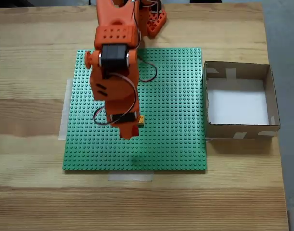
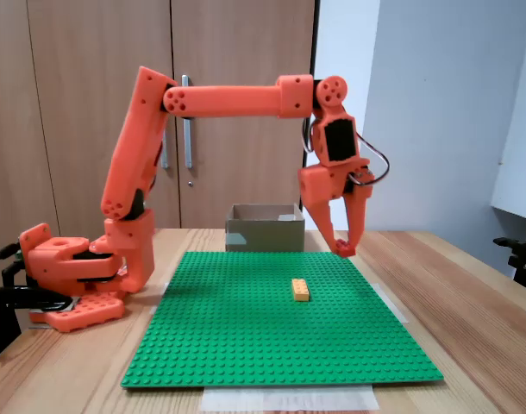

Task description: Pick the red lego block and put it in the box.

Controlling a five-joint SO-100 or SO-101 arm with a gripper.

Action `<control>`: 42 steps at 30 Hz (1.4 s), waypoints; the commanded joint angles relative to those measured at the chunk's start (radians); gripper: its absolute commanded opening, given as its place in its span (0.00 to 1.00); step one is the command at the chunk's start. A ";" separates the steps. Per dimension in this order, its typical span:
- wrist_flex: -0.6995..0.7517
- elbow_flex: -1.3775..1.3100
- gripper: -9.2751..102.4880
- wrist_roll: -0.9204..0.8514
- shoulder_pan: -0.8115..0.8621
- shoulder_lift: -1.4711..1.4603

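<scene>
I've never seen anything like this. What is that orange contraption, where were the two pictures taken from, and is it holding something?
It is a small jointed robot arm on a wooden table, ending in a two-fingered claw. One fixed view looks straight down on the green studded baseplate; the other looks level along the table. An orange-yellow brick sits on the baseplate, and a shallow cardboard box stands beside it. The claw hangs above the baseplate with its tips close together; it is holding a small red brick.

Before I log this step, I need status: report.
Gripper raised over green baseplate, apparently shut on red lego block. Box empty. Orange brick lies on baseplate.
</scene>
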 commanded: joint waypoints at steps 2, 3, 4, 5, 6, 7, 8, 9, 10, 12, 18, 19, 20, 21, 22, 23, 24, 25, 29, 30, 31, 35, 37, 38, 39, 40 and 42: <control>-0.011 0.026 0.11 -0.002 -0.028 0.137; -0.008 0.031 0.11 -0.002 -0.037 0.153; -0.005 0.034 0.11 0.000 -0.046 0.169; 0.000 0.035 0.11 0.002 -0.055 0.181; 0.003 0.035 0.11 0.005 -0.067 0.193; 0.008 0.035 0.11 0.006 -0.078 0.207; 0.011 0.038 0.11 0.009 -0.091 0.222; 0.014 0.041 0.11 0.011 -0.103 0.238; 0.017 0.046 0.11 0.014 -0.117 0.256; 0.011 0.071 0.11 0.021 -0.144 0.296; -0.020 0.178 0.10 0.034 -0.250 0.420; -0.014 0.181 0.10 0.040 -0.267 0.430; -0.008 0.183 0.10 0.043 -0.281 0.439; -0.002 0.183 0.10 0.052 -0.293 0.445; 0.000 0.183 0.10 0.060 -0.302 0.454; 0.003 0.183 0.09 0.063 -0.314 0.460; 0.006 0.181 0.09 0.064 -0.325 0.466; 0.011 0.181 0.09 0.072 -0.337 0.471; 0.018 0.178 0.09 0.092 -0.390 0.488; 0.018 0.178 0.09 0.094 -0.405 0.491; 0.021 0.176 0.09 0.097 -0.422 0.492; 0.034 0.164 0.08 0.110 -0.497 0.495; 0.040 0.164 0.08 0.114 -0.540 0.495; 0.041 0.163 0.08 0.114 -0.560 0.495; 0.043 0.161 0.08 0.123 -0.577 0.494; 0.048 0.161 0.08 0.123 -0.598 0.492; 0.051 0.161 0.08 0.127 -0.637 0.488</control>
